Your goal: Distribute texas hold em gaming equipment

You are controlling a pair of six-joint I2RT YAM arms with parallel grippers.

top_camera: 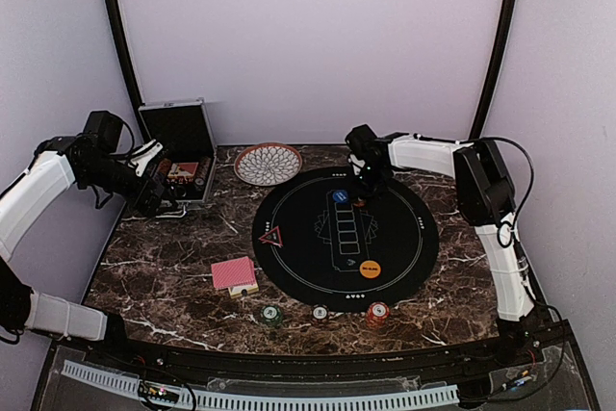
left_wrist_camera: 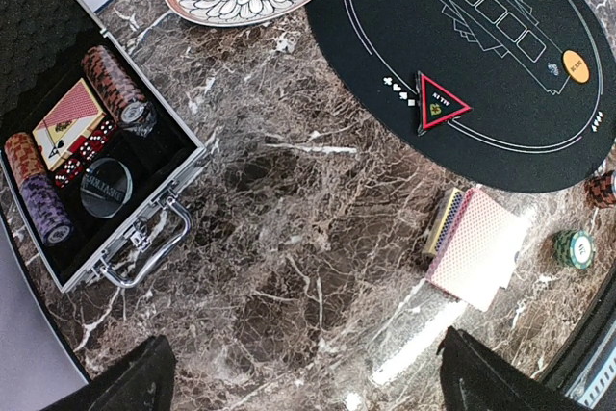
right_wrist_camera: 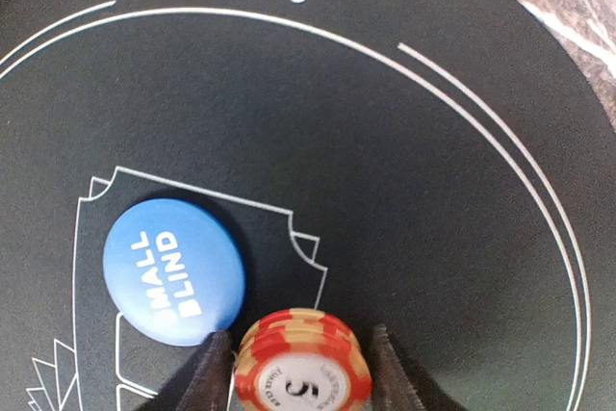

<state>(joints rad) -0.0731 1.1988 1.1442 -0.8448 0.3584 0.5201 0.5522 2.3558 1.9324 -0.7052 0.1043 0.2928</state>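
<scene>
Though apart, two buttons [top_camera: 370,269], one triangle marker [top_camera: 270,235].

The dark, white-veined marble tabletop [top_camera: 154,267] carries a round black mat [top_camera: 404,238] at its middle. A patterned bowl [top_camera: 269,163] sits just behind the mat's far-left rim. Well left of the mat, at the back, lies an open silver-edged case [top_camera: 175,124]. A stack of red-backed cards [top_camera: 234,273] rests just off the mat's near-left rim. Along its near rim stand a green chip stack [top_camera: 270,314], a brown chip [top_camera: 320,312] stack and a red chip stack [top_camera: 376,313].

Near side of the red chip stack [right_wrist_camera: 303,358] beyond the right wrist view's bottom edge
</scene>
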